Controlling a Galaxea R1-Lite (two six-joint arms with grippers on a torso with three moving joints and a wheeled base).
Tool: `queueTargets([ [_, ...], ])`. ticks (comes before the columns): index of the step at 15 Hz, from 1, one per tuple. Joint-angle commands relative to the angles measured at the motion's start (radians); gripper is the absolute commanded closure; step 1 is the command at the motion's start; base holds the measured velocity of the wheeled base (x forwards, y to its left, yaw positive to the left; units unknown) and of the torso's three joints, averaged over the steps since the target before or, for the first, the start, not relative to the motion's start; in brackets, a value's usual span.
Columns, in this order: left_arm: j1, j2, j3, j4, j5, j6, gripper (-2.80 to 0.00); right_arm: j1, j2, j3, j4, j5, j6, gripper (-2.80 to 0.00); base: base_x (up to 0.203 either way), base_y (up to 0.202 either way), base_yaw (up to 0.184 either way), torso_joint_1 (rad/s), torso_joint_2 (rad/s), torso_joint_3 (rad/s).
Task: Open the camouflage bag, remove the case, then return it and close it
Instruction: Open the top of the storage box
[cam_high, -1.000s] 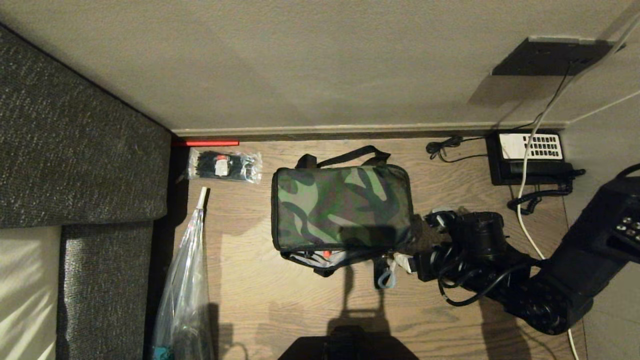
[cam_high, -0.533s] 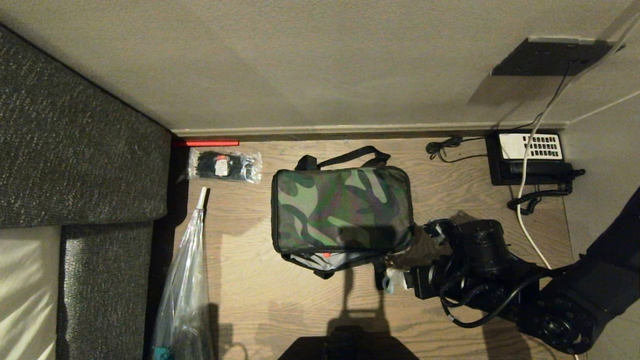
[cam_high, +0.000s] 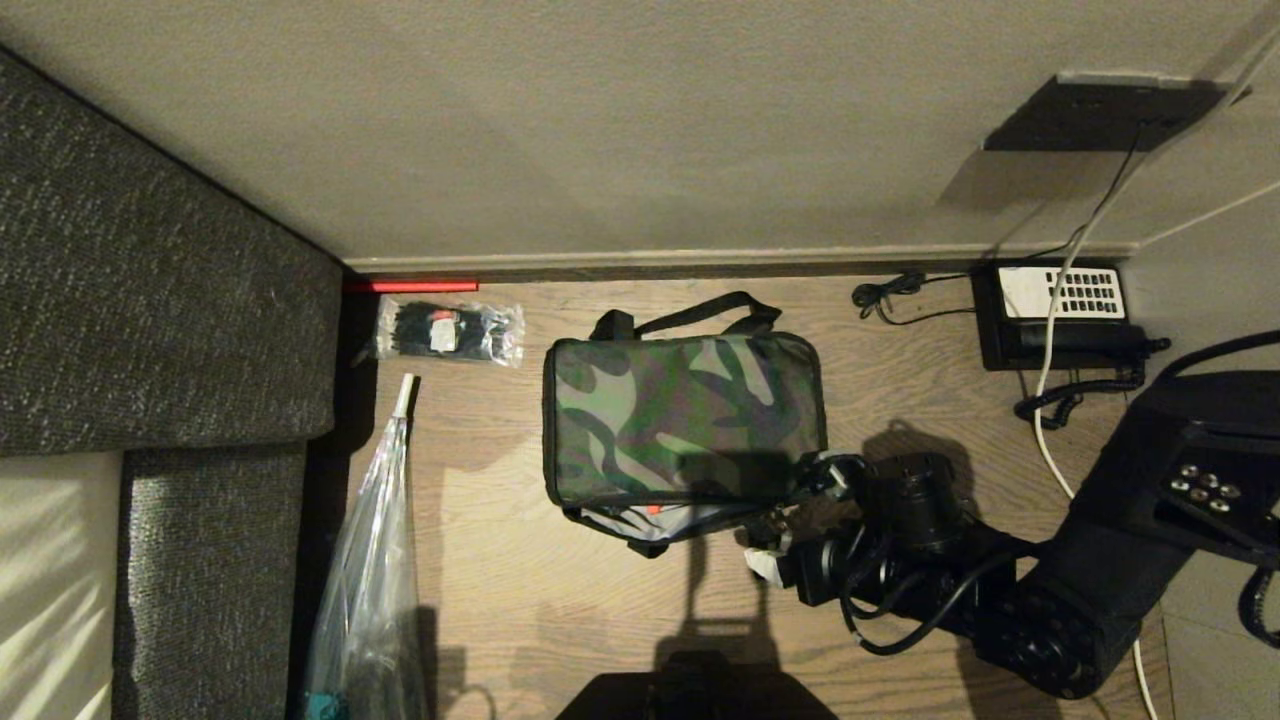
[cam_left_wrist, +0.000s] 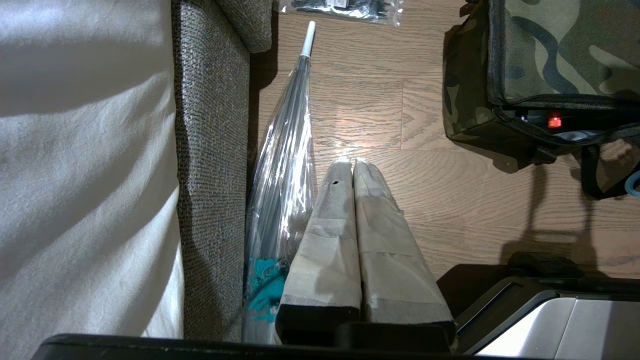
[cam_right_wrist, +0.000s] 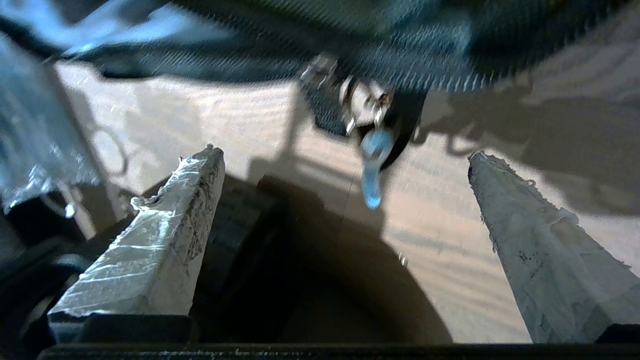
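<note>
The camouflage bag (cam_high: 685, 420) lies flat on the wooden floor, its lid slightly ajar along the near edge. A small red spot (cam_high: 652, 508) and pale lining show in that gap. The case is hidden. My right gripper (cam_high: 793, 518) is at the bag's near right corner, open wide with nothing between its fingers. In the right wrist view a blue zipper pull (cam_right_wrist: 372, 172) hangs from the bag's (cam_right_wrist: 400, 45) edge, between and just beyond the taped fingertips (cam_right_wrist: 202, 165) of the right gripper (cam_right_wrist: 342, 157). My left gripper (cam_left_wrist: 352, 162) is shut and empty, parked low, left of the bag (cam_left_wrist: 560, 55).
A grey sofa (cam_high: 150, 330) fills the left side. A clear folded umbrella (cam_high: 370, 560) lies along it. A packet of black ties (cam_high: 450, 332) sits near the wall. A black desk phone (cam_high: 1060, 315) with cords and a white cable (cam_high: 1045, 420) is at the back right.
My right arm has shifted left and nearer, bringing the open gripper round the bag's near right corner. The bag has not moved.
</note>
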Motion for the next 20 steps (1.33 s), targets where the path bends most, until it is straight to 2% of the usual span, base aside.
queueTargets([
  [1,0.000,0.000,0.002,0.000,0.001,0.000,0.00,-0.014,0.065,-0.034,-0.047,-0.001,-0.002,-2.80,0.000,0.000,0.000,0.000,0.00,0.000],
  [4,0.000,-0.002,0.003,0.000,0.001,0.001,0.00,-0.031,0.069,-0.044,-0.094,-0.001,-0.011,-2.80,0.000,0.000,0.000,0.000,0.00,0.000],
  [9,0.000,0.000,0.002,0.000,0.001,0.001,0.00,-0.063,0.068,-0.041,-0.090,0.000,-0.044,-2.80,0.000,0.000,0.000,0.000,0.00,0.000],
  [10,0.000,-0.002,0.002,0.000,0.001,0.000,0.00,-0.064,0.073,-0.045,-0.095,-0.001,-0.045,0.00,0.000,0.000,0.000,0.000,0.00,0.000],
  [20,0.000,-0.001,0.003,0.000,0.001,0.001,0.00,-0.063,0.056,-0.011,-0.089,0.002,-0.072,0.00,0.000,0.000,0.000,0.000,0.00,0.000],
])
